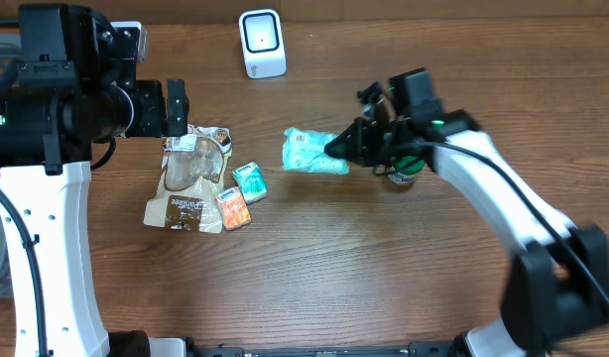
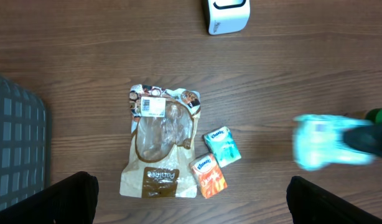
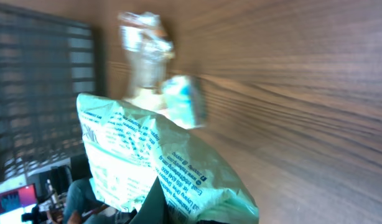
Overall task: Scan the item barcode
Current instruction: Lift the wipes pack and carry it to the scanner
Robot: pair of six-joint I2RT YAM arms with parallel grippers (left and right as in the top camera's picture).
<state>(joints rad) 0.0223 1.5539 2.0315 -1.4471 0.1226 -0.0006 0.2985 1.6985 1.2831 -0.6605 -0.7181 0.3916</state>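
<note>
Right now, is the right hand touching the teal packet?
Touching. The right wrist view shows the teal packet pinched at its lower edge by the right hand; overhead agrees.

The bench (image 1: pixel 384 268) is mid-brown with a fine wood grain, and the scanner (image 1: pixel 262 43) is white with a pale face in a dark outline. The packet (image 1: pixel 312 152) is pale mint green with darker teal print. The pouch (image 1: pixel 190 188) is brown and cream with a clear window and a white barcode label, next to a teal tissue pack (image 1: pixel 250 182) and an orange tissue pack (image 1: pixel 233 209), and the basket (image 2: pixel 17 143) is grey with a square grid.
</note>
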